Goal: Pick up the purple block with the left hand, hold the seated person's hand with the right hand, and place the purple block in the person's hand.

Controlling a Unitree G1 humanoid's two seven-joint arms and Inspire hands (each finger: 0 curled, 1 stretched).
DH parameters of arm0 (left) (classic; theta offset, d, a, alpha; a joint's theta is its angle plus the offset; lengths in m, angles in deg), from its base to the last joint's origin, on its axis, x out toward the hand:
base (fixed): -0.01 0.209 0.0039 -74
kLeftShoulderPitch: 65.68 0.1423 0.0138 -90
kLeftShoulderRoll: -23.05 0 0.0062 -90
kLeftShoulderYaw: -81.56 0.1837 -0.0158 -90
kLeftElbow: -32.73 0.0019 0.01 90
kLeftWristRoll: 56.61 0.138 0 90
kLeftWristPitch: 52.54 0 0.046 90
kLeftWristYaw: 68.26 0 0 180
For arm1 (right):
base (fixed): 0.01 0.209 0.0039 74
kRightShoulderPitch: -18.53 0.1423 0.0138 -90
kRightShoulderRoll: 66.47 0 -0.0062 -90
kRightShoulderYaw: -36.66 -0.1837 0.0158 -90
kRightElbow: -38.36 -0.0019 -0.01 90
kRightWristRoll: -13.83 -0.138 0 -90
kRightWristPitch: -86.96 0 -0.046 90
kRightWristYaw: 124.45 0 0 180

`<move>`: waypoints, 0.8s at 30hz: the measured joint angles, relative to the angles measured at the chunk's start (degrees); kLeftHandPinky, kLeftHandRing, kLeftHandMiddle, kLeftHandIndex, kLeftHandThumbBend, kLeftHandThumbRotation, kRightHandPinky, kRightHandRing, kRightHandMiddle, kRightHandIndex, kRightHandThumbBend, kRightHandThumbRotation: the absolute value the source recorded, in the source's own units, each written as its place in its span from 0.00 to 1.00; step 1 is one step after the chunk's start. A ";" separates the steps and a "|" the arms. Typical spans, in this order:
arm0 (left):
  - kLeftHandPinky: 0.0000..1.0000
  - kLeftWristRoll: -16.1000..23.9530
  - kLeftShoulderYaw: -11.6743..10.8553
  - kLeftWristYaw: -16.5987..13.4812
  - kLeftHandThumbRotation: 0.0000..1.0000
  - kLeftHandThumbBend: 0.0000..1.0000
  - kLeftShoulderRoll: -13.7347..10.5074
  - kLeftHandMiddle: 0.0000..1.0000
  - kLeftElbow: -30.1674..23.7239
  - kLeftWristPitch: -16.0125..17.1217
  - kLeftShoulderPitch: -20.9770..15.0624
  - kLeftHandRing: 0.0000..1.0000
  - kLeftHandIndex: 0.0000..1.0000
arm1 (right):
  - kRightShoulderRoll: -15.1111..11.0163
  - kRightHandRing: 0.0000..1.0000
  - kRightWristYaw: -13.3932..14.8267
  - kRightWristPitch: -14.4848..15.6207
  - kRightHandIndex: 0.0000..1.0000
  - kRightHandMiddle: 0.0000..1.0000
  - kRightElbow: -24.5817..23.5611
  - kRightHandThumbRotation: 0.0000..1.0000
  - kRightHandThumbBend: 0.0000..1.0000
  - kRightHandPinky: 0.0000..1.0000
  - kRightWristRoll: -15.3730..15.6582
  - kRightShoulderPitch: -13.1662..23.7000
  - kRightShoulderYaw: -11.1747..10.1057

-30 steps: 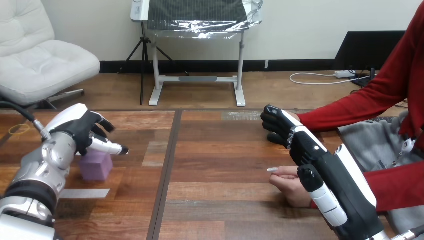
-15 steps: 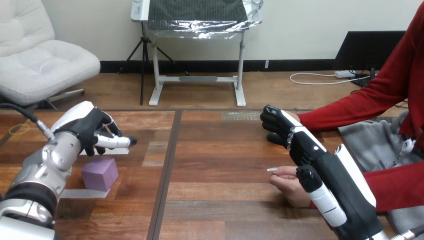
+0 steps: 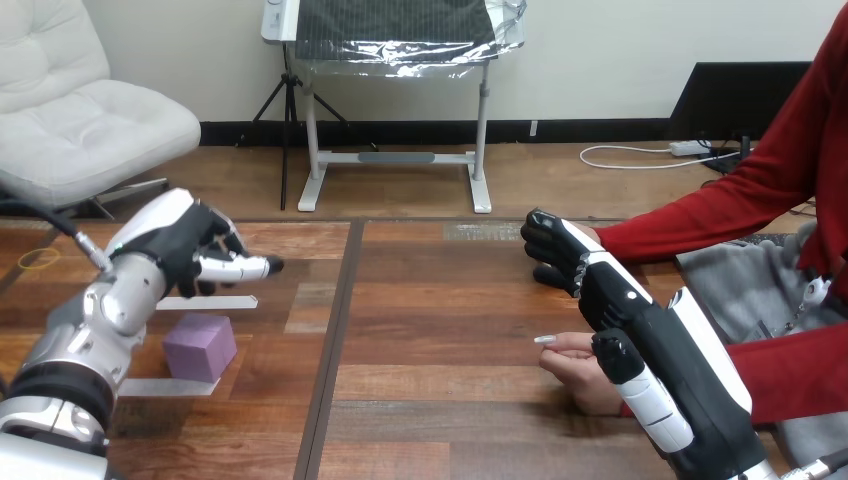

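The purple block (image 3: pixel 200 347) lies on the wooden table (image 3: pixel 440 400) at the left, free of any hand. My left hand (image 3: pixel 178 246) hovers above and behind it, apart from it, fingers curled in and thumb pointing right. My right hand (image 3: pixel 600 285) reaches forward at the right with relaxed fingers, tips bent down, holding nothing that I can see. The person's hand (image 3: pixel 572 362) rests on the table as a loose fist just beside and under my right thumb. The person's other, red-sleeved arm (image 3: pixel 690 215) ends behind my right fingers, and its hand is hidden.
Two grey tape strips lie on the table near the block, one (image 3: pixel 168 387) in front of it and one (image 3: pixel 210 302) behind it. A dark seam (image 3: pixel 335 330) splits the tabletop. The person sits at the right side.
My left hand has lifted off the purple block and moved up and to the right. The block now shows fully, slightly nearer than before. My right hand and the person's hand have not moved.
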 measured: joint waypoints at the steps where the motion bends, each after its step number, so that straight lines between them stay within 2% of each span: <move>1: 0.25 -0.24 -0.19 0.00 0.39 0.58 0.00 0.35 -0.29 0.12 0.00 0.29 0.34 | 0.00 0.93 0.00 0.00 0.93 0.93 0.00 1.00 0.73 0.90 0.00 0.01 0.00; 9: 0.31 -1.49 -1.49 0.00 0.39 0.59 -0.06 0.41 -2.72 0.94 0.00 0.36 0.42 | 0.02 0.93 0.00 0.00 0.93 0.93 0.00 1.00 0.72 0.90 -0.01 0.04 0.00; 20: 0.39 -2.74 -2.72 0.00 0.40 0.60 -0.13 0.47 -6.48 1.10 0.00 0.43 0.48 | 0.05 0.93 0.28 -0.02 0.93 0.93 0.00 1.00 0.72 0.89 0.34 0.06 -0.04; 24: 0.44 -3.57 -3.44 0.03 0.42 0.61 -0.13 0.51 -7.89 1.11 0.08 0.48 0.51 | 0.07 0.93 0.37 -0.05 0.93 0.93 0.00 1.00 0.72 0.89 0.34 0.06 -0.04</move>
